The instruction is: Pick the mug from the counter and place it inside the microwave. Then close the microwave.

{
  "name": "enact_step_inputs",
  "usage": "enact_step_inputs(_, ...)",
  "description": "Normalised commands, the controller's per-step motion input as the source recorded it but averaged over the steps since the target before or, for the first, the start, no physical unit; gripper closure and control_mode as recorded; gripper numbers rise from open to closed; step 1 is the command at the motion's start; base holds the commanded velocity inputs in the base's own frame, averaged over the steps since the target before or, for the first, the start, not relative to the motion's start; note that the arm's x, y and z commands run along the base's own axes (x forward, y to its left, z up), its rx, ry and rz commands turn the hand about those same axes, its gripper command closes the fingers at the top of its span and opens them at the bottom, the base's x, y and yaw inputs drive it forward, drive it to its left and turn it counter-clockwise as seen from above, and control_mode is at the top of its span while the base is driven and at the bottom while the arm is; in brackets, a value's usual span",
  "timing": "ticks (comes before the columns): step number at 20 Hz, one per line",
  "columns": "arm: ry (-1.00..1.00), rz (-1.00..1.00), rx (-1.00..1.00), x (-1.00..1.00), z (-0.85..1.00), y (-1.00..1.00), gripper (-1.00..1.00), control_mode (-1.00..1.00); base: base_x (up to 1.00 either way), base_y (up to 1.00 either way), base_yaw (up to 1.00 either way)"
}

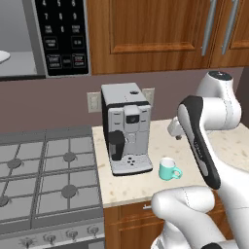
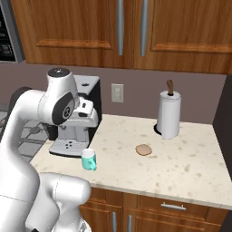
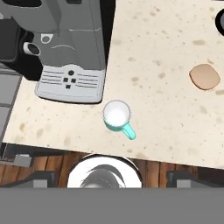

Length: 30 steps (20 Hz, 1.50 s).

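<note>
The teal mug [image 1: 168, 169] [image 2: 89, 160] [image 3: 117, 116] stands upright on the beige counter [image 1: 228, 146] [image 2: 181, 167] [image 3: 166, 109], near the front edge, just right of the coffee machine. In the hand view its pale inside faces up and its handle points toward the lower right. My gripper [image 3: 112, 178] hangs well above the mug and looks straight down at it. It is open, its dark fingertips [image 3: 38, 177] set wide apart with nothing between them. The hand [image 2: 84, 112] is lower than the coffee machine's top. The grey microwave [image 1: 46, 39] hangs at the upper left, its cavity and white plate [image 1: 2, 56] exposed.
A grey-black coffee machine [image 1: 125, 129] [image 2: 74, 122] [image 3: 65, 48] stands left of the mug. A gas stovetop [image 1: 46, 180] lies further left. A flat brown round item [image 2: 143, 149] [image 3: 204, 77] and a paper towel roll [image 2: 168, 115] sit to the right. Wooden cabinets [image 2: 136, 31] hang overhead.
</note>
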Motion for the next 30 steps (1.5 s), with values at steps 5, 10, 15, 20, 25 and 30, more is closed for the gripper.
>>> enact_step_inputs(5, 0.0, 0.08, 0.0, 0.0, -0.32, -0.17, -1.0, -1.0, 0.0, 0.0, 0.0)
enact_step_inputs(10, -0.02, 0.12, 0.0, 0.05, -0.3, -0.01, -1.0, -1.0, 0.0, 0.0, 0.0)
enact_step_inputs(15, 0.0, 0.12, 0.0, 0.03, -0.3, 0.0, -1.0, -1.0, 0.0, 0.0, 0.0)
enact_step_inputs(20, 0.02, 0.07, 0.0, 0.0, -0.37, 0.0, -1.0, -1.0, 0.0, 0.0, 0.0)
enact_step_inputs(25, 0.05, 0.04, 0.0, 0.0, -0.27, 0.0, -1.0, -1.0, 0.0, 0.0, 0.0)
enact_step_inputs(30, 0.03, 0.0, 0.0, 0.0, -0.27, -0.05, -1.0, -1.0, 0.0, 0.0, 0.0)
